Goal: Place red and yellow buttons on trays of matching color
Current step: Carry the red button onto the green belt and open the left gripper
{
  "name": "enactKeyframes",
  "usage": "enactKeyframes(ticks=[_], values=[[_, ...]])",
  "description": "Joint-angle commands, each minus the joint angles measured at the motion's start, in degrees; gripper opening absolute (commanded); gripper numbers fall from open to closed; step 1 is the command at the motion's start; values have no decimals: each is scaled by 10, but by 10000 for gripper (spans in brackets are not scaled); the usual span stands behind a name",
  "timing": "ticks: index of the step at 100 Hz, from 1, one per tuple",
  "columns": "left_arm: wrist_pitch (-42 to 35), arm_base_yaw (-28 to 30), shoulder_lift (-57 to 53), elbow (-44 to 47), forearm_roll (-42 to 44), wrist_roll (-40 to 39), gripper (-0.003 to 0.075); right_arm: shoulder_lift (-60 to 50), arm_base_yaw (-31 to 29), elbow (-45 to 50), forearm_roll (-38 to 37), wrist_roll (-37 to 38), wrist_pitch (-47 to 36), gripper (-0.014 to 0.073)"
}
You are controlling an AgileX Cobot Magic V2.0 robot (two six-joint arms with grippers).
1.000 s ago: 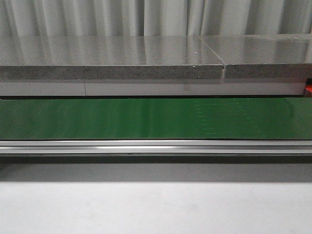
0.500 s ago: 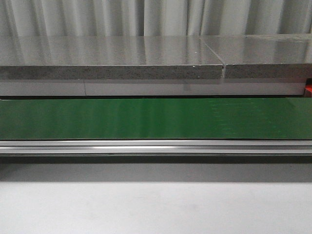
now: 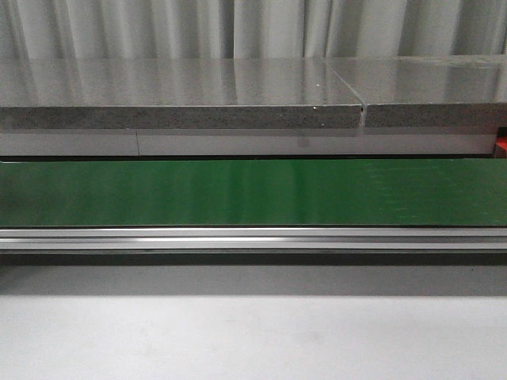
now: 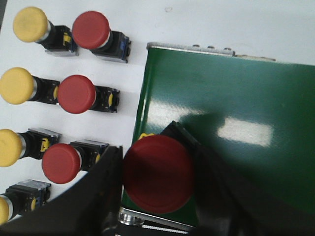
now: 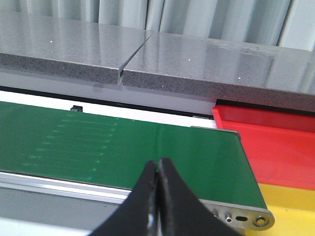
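Observation:
In the left wrist view my left gripper [image 4: 157,177] is shut on a red button [image 4: 158,174], held over the end of the green conveyor belt [image 4: 231,103]. On the white table beside the belt lie rows of red buttons [image 4: 76,93] and yellow buttons [image 4: 17,86] on black bases. In the right wrist view my right gripper [image 5: 158,167] is shut with nothing between its fingers, above the other end of the belt [image 5: 123,147]. Past that end stand the red tray [image 5: 275,142] and the yellow tray [image 5: 290,206]. Neither gripper appears in the front view.
The front view holds the green belt [image 3: 253,192] with its metal rail [image 3: 253,237], a grey stone counter [image 3: 182,95] behind it and white table [image 3: 253,336] in front. A grey curtain hangs at the back.

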Motion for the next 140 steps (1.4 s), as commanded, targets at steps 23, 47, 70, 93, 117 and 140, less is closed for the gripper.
enactKeyframes(ticks=[23,47,70,93,117,140], values=[[2,-4,4,-19,-3,18,109,-8,1,-5,0,0,-46,-67],[1,-4,5,-19,-26,56,560,-8,1,-5,0,0,-46,-67],[-2,-4,4,-46,-28,59,629,-8,1,-5,0,0,-46,-67],[-2,-4,-23,-90,-68,77,629,-8,1,-5,0,0,-46,-67],[-1,17,-80,-92,-71,43,629,-8,1,-5,0,0,-46,-67],[-5,88,-132,-44,-74,31,629,-8,1,-5,0,0,-46,-67]])
